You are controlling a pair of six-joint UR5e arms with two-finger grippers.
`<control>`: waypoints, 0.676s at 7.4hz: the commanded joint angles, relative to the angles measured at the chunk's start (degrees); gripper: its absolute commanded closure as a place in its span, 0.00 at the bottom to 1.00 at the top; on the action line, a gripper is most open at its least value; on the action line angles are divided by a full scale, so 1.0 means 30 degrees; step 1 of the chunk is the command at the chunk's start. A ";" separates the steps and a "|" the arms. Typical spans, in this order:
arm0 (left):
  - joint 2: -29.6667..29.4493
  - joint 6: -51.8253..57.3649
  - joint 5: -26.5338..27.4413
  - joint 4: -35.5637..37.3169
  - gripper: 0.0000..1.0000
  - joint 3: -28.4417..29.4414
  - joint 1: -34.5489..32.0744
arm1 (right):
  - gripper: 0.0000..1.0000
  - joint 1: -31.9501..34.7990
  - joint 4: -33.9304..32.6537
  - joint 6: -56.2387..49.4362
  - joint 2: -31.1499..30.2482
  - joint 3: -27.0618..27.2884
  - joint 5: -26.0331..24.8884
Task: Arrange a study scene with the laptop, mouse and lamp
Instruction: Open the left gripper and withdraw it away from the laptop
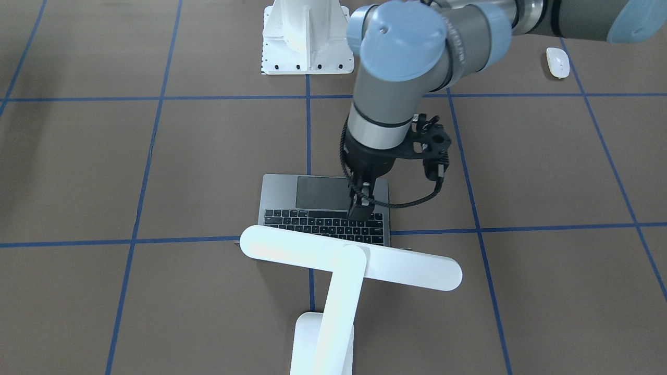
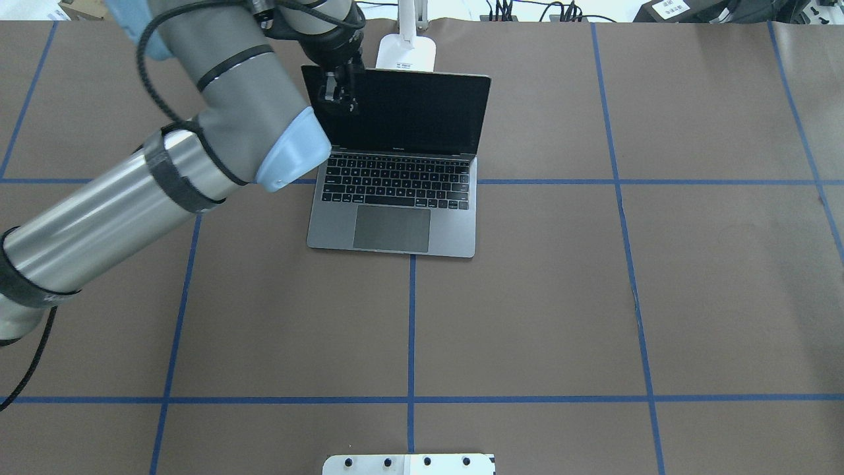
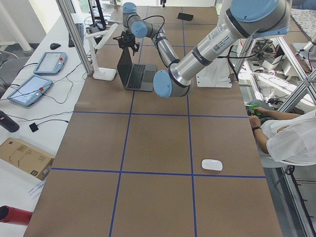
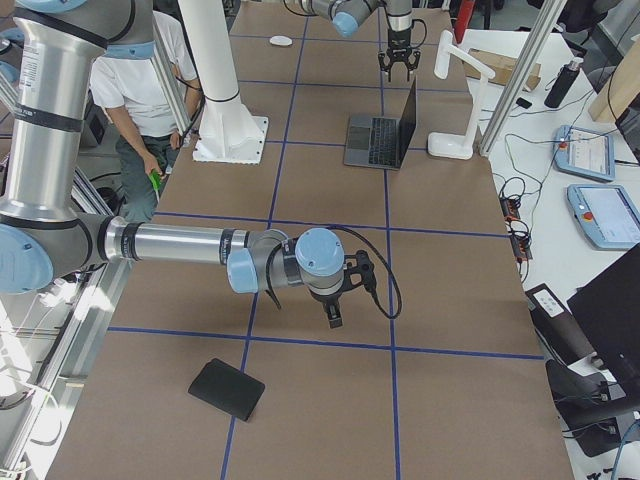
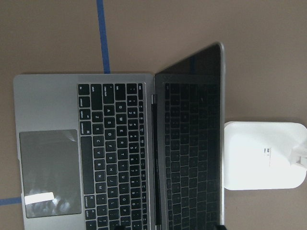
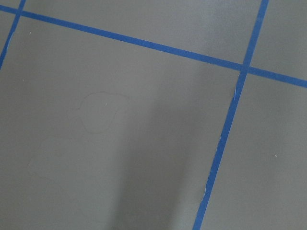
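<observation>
Left gripper (image 2: pixel 341 104), fingers apart, hangs above the slim grey metal laptop (image 2: pixel 395 227)'s lid. Right gripper (image 4: pixel 333 318)'s fingers: wide open.

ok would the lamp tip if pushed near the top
Probably: the lamp is tall and slim with a long bar overhanging, so a high push may tip it. Its base looks flat and broad, so a low push would more likely slide it.

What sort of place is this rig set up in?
Probably a robotics lab test cell: a table papered brown and gridded with blue tape, teach pendants lying beside it, and a white arm pedestal bolted to the tabletop.
</observation>
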 commanded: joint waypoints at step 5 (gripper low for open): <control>1.0296 1.7853 -0.0601 0.2662 0.00 -0.8947 -0.2476 | 0.00 0.0000 0.0043 0.0128 -0.0022 -0.0093 -0.0139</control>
